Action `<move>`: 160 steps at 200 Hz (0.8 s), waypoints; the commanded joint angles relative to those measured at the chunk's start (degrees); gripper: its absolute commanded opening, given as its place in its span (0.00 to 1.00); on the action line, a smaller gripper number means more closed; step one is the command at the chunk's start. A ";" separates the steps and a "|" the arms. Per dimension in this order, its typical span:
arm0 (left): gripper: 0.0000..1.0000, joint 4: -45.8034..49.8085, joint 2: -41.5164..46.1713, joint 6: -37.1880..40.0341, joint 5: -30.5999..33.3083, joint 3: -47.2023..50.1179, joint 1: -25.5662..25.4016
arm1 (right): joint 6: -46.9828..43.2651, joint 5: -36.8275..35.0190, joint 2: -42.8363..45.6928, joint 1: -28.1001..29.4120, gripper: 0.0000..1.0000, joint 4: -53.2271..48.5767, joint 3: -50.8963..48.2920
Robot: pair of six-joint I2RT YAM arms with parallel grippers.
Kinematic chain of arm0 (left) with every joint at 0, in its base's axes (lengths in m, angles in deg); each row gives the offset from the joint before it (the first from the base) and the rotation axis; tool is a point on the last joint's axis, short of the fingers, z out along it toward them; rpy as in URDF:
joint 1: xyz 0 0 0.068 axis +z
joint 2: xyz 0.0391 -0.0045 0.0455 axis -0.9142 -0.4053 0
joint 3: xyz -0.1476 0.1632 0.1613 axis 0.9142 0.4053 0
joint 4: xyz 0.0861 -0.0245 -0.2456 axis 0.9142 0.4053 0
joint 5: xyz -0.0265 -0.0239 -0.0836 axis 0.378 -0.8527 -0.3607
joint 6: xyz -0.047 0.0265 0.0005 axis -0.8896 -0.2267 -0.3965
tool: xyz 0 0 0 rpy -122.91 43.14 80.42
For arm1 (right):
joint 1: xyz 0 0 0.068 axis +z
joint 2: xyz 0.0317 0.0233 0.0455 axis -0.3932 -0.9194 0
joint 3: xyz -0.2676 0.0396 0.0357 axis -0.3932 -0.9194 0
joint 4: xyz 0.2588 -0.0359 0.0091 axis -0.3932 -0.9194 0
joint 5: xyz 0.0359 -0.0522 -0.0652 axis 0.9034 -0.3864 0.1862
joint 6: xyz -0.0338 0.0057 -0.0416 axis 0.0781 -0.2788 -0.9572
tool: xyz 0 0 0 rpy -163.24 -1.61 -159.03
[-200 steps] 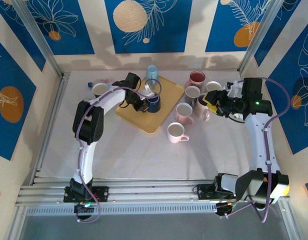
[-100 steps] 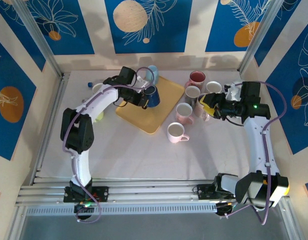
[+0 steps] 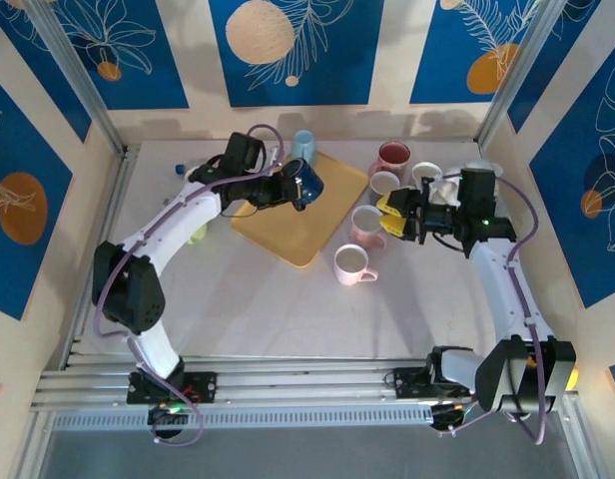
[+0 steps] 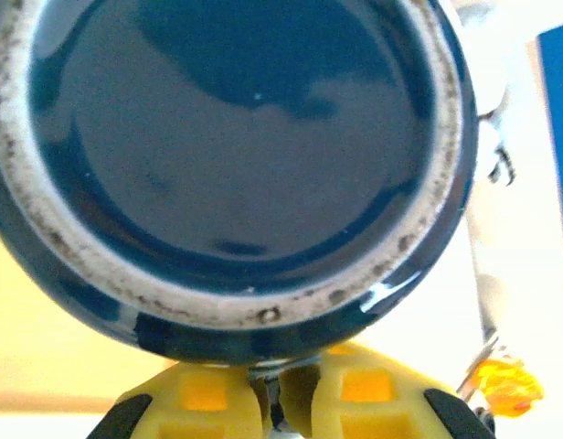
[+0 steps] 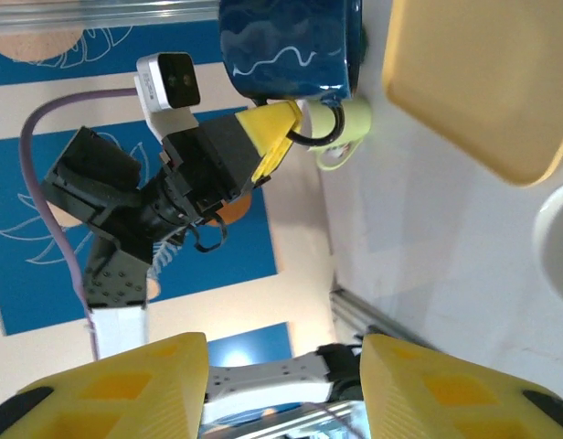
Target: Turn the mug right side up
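Note:
The mug [image 3: 307,182] is dark blue with a white wavy line and hangs tipped on its side above the far part of the yellow tray [image 3: 298,235]. My left gripper [image 3: 287,189] is shut on its handle. In the left wrist view the mug's base [image 4: 236,155], ringed by bare clay, faces the camera just above the gripper [image 4: 274,389], whose yellow fingers stand almost together. The right wrist view looks across at the mug [image 5: 286,46] and the left gripper's yellow finger [image 5: 268,128] at the handle. My right gripper [image 3: 395,215] [image 5: 283,384] is open and holds nothing, beside the cluster of mugs.
Several mugs stand right of the tray, among them a maroon one [image 3: 394,157], a pink one [image 3: 367,222] and a white one [image 3: 352,263]. A light blue mug [image 3: 304,145] sits at the tray's far edge. A light green mug [image 5: 344,128] stands left of the tray.
My left arm has lifted the blue mug off the tray and tipped it over sideways. My right gripper has moved left, closer to the mug cluster, still open.

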 commanded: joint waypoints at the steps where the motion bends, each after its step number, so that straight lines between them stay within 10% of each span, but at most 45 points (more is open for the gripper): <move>1: 0.00 -12.71 5.58 -10.75 -2.87 2.01 -1.11 | 13.04 2.26 0.48 2.97 0.47 12.08 -2.59; 60: 0.00 -25.35 9.85 -21.09 -3.51 8.47 -1.72 | 38.33 -12.48 2.19 12.79 0.46 34.81 -12.14; 160: 0.00 -37.74 10.05 -26.86 -4.68 12.56 -2.50 | 53.50 -34.08 3.35 20.96 0.51 50.97 -19.50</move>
